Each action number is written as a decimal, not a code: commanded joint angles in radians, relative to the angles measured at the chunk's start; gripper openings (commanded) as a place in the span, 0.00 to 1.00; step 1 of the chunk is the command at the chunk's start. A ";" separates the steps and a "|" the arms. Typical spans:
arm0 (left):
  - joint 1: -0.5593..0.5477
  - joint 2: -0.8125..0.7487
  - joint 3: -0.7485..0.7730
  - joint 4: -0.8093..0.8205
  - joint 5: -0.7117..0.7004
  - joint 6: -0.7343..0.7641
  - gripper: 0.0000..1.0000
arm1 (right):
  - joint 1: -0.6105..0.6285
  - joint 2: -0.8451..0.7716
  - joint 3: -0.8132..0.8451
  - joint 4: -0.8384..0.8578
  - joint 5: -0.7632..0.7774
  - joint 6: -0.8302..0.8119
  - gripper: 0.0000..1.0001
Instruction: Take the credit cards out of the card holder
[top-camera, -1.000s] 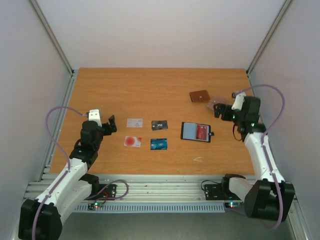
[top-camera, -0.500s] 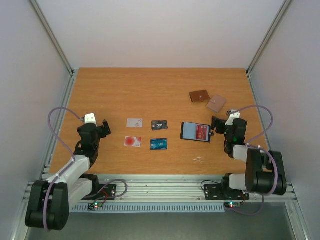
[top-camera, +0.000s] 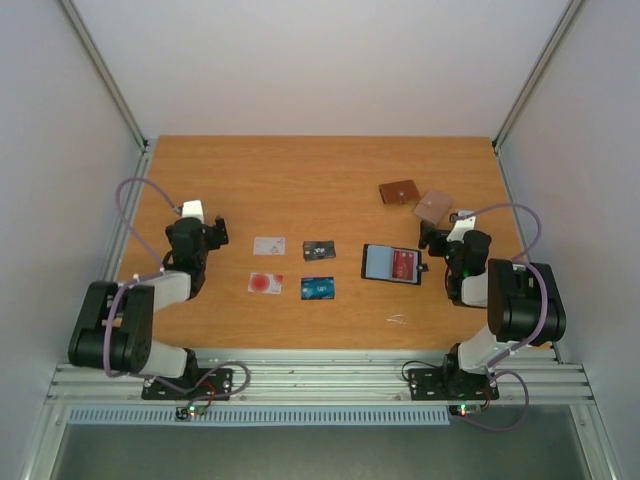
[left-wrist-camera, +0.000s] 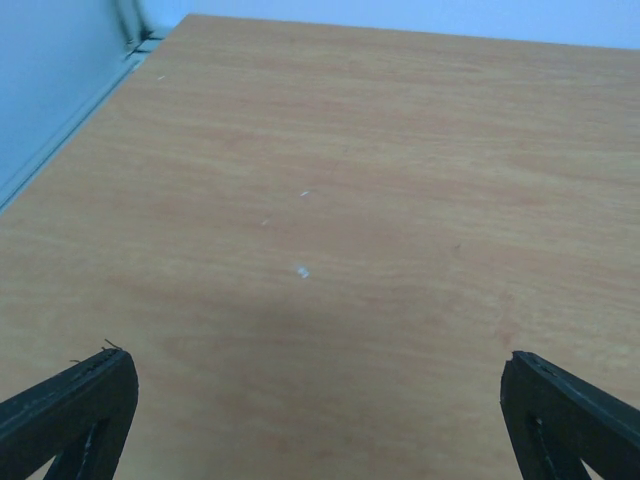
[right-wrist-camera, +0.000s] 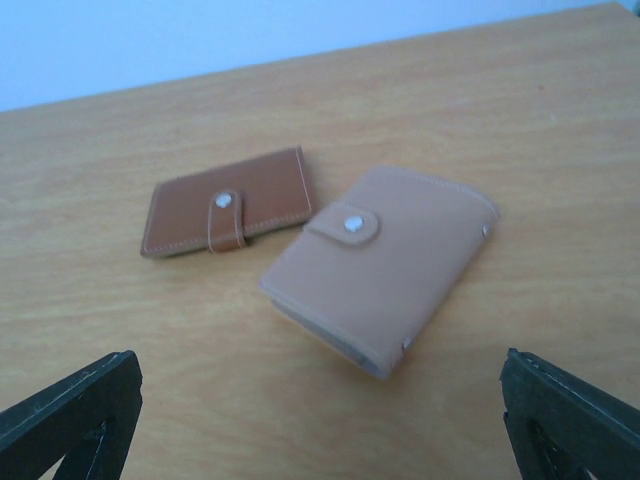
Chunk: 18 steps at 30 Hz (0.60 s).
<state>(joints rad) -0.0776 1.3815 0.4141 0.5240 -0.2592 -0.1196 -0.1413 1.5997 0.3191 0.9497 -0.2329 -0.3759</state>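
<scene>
Grippers: left gripper (left-wrist-camera: 318, 390) and right gripper (right-wrist-camera: 320, 390) both spread wide and empty, tucked low, probably parked clear of the work.
Cards: four credit cards (top-camera: 318, 289) lie flat, spaced apart, left of card holder (top-camera: 380, 262).
Holder: open flat; red card (top-camera: 404, 264) in its slot, not yet out.
Beyond: brown wallet (right-wrist-camera: 228, 212) and tan wallet (right-wrist-camera: 385, 262), snapped shut, just ahead of right gripper; neither blocks holder.

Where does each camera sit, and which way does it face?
Top external: above and behind, looking down on table, left arm, right arm, cards, card holder.
Left wrist: faces bare table; own open fingertips at the bottom corners.
Right wrist: faces brown wallet and tan wallet; fingertips likewise.
Shared: top and right wrist both show both wallets.
</scene>
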 joint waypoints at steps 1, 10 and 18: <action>0.008 0.127 0.071 0.162 0.046 0.114 0.99 | -0.004 -0.005 0.037 0.021 -0.037 -0.034 0.98; 0.012 0.146 0.073 0.190 0.047 0.114 0.99 | -0.002 -0.007 0.037 0.017 -0.039 -0.037 0.99; 0.011 0.147 0.075 0.190 0.048 0.114 0.99 | -0.002 -0.007 0.037 0.017 -0.039 -0.037 0.99</action>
<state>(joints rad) -0.0719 1.5196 0.4778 0.6140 -0.2085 -0.0174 -0.1413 1.5997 0.3462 0.9344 -0.2665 -0.3931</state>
